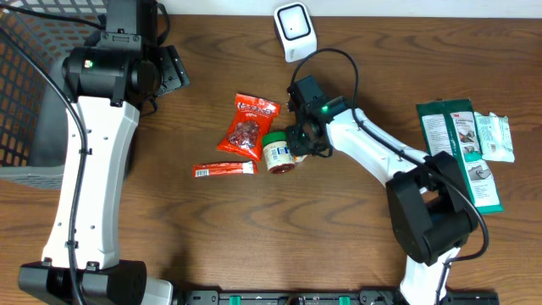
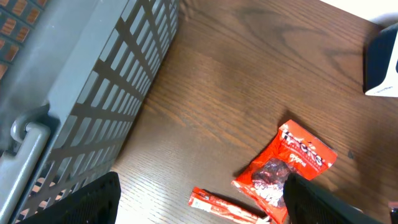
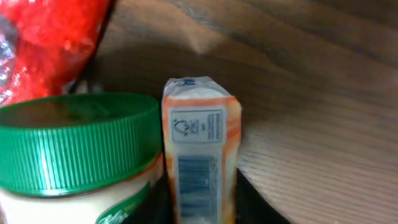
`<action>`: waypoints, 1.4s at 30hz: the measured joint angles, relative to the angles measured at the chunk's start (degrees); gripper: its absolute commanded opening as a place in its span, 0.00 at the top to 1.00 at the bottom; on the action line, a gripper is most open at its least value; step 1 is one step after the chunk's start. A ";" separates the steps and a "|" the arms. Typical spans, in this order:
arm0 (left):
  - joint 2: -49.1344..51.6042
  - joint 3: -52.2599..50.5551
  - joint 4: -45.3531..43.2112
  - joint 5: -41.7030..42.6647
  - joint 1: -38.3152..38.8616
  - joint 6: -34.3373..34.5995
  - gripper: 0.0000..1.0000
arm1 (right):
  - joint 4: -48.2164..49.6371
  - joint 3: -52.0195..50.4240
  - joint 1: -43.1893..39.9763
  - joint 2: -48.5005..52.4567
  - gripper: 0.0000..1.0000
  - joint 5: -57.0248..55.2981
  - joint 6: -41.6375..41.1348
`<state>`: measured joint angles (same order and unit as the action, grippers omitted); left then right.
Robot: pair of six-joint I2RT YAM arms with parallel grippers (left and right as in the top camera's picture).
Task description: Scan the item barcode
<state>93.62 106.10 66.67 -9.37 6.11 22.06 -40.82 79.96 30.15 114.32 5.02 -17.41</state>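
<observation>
A: Anything hidden?
B: The orange barcode packet (image 3: 200, 155) is cut off low; the right gripper (image 1: 295, 145) pinches it mid-table, beside one green-lidded jar (image 1: 275, 154).
A: And the left gripper (image 2: 208, 200)?
B: Fingers wide apart. One scanner (image 1: 295, 30) on the far side.

Backdrop is basically one dark brown wood-grain table (image 1: 212, 246), with the grain running left to right in the overhead view. There's a thin pale strip (image 1: 423, 7) along the far edge, could be wall, can't really tell. A grey slatted basket (image 1: 21, 102) sits at the far left corner, and a black rail (image 1: 339, 297) runs along the near edge. Lighting's soft and even, with a dull sheen on the wood beside the basket and only faint shadows.
</observation>
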 measured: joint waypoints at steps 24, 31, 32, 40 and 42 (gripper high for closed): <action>0.00 0.00 0.00 -0.02 -0.02 0.00 0.16 | -7.72 -4.92 -9.35 -8.46 0.86 -19.52 3.87; 0.00 0.00 0.00 0.00 -0.02 0.00 0.16 | -3.82 -8.90 -9.35 -8.44 0.59 -20.37 4.44; 0.00 0.00 0.00 0.00 -0.02 0.00 0.16 | -3.72 -8.90 -9.35 -8.44 0.55 -20.39 4.48; 0.00 0.00 0.00 0.00 -0.02 0.00 0.16 | -3.61 -8.90 -9.42 -8.44 0.45 -19.65 4.85; 0.00 0.00 -0.02 0.00 -0.02 0.00 0.16 | -3.82 -8.90 -9.57 -8.44 0.46 -18.99 4.87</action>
<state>93.62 106.10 66.65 -9.37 6.09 22.06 -44.64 71.07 20.58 105.89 -13.98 -12.53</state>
